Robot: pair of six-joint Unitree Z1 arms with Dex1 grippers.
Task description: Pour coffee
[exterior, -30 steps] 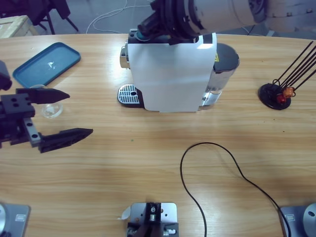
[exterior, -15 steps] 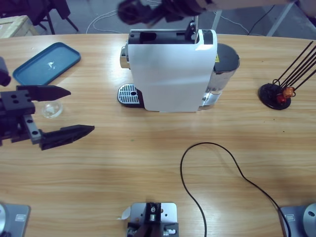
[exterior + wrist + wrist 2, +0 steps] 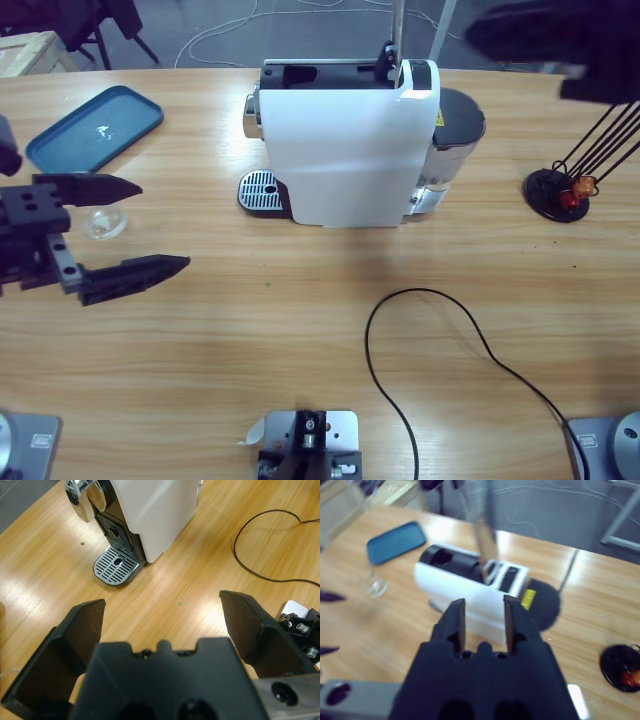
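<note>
A: A long wooden worktop (image 3: pixel 300 330) is seen, with the coffee machine (image 3: pixel 345 140) at upper centre and a small glass (image 3: pixel 104 222) at the left edge.

B: Which tool is nearer the glass?

A: The left tool (image 3: pixel 125 228), spread wide and empty; the glass lies outside its jaws. The machine's drip grate (image 3: pixel 260 190) points left, its long axis running left-right. The right tool (image 3: pixel 484 621), narrowly parted and empty, is held above.

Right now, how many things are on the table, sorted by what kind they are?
Coffee machine: 1
Blue tray: 1
Glass cup: 1
Black cable: 1
Black stand with sticks: 1
Total: 5
</note>
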